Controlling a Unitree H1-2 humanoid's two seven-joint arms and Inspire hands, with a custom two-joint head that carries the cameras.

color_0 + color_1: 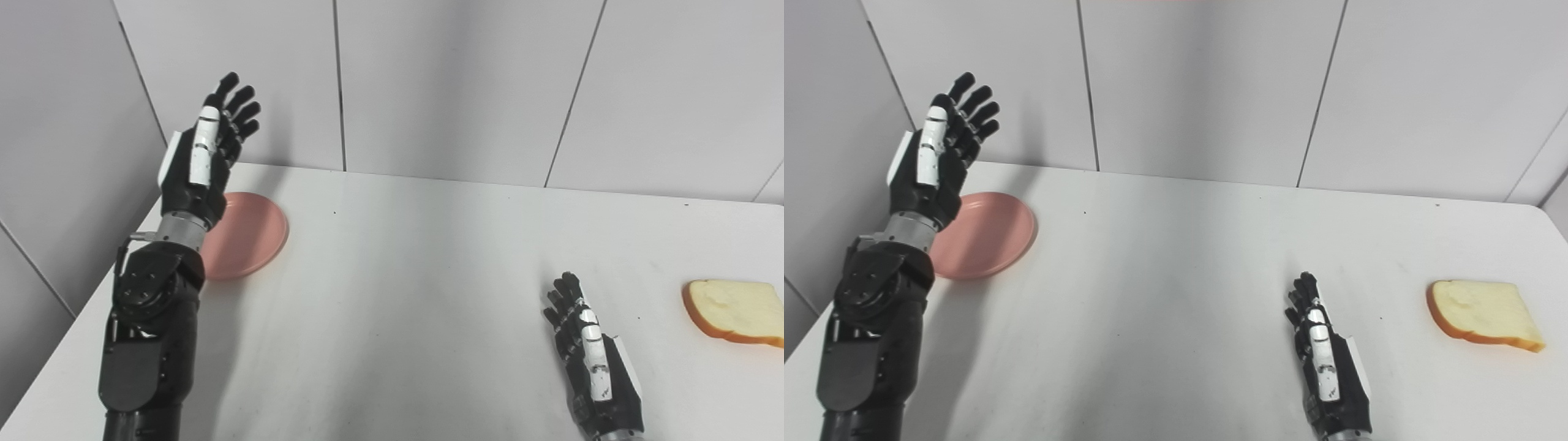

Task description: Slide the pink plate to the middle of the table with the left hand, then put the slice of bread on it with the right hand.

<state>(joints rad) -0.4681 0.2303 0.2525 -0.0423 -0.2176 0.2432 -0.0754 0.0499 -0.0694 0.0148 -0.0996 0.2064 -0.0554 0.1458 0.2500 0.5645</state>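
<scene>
The pink plate (254,233) lies flat at the far left of the white table (416,282), partly hidden by my left wrist. My left hand (208,147) is raised well above the plate's left side, fingers apart and pointing up, holding nothing. The slice of bread (1482,313), pale with an orange crust, lies flat near the right edge. My right hand (1323,349) rests low over the table at the front right, open and empty, a hand's length to the left of the bread.
Grey panelled walls (459,86) close off the back and the left side of the table. The table's left edge runs diagonally just beside my left forearm (150,318).
</scene>
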